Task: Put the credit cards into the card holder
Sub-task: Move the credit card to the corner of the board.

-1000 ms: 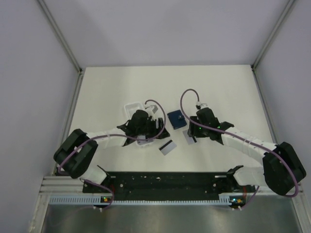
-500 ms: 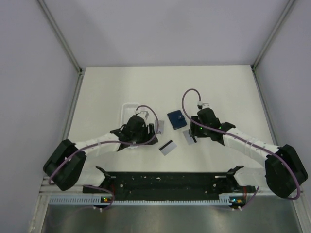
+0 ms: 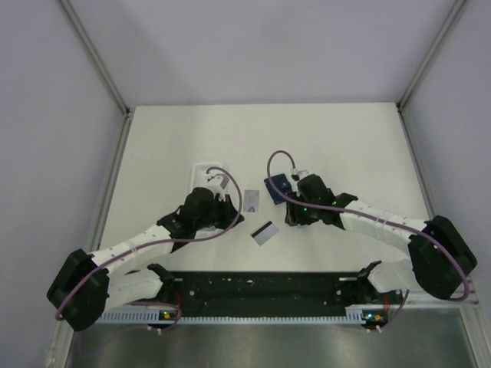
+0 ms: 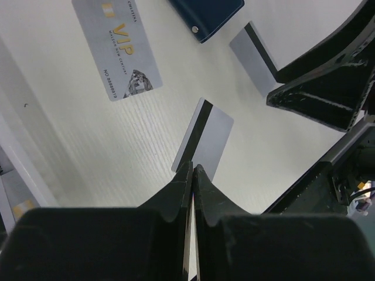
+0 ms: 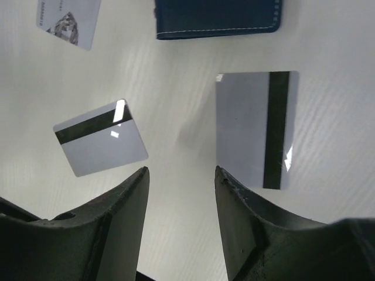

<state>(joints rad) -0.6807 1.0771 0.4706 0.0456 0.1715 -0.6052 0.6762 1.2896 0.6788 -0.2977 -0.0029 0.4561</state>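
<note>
Three credit cards lie flat on the table. A silver VIP card (image 3: 253, 200) (image 4: 120, 50) is face up. A grey card (image 3: 265, 232) (image 4: 204, 137) (image 5: 101, 137) shows its black stripe. A third striped card (image 5: 256, 129) (image 4: 255, 55) lies just below the shut navy card holder (image 3: 276, 184) (image 5: 218, 17) (image 4: 208, 14). My left gripper (image 3: 235, 216) (image 4: 192, 167) is shut with nothing visibly between its fingers, its tips just short of the grey card. My right gripper (image 3: 294, 217) (image 5: 181, 170) is open over bare table between the two striped cards.
A white translucent tray (image 3: 204, 172) (image 4: 12, 175) sits left of the cards, beyond my left wrist, with a card-like item inside. The black frame of the arm bases (image 3: 261, 287) runs along the near edge. Grey walls enclose the table on three sides.
My left arm pulled back toward the near left and its jaws closed. The VIP card now lies uncovered on the table. My right gripper shifted left, toward the card holder.
</note>
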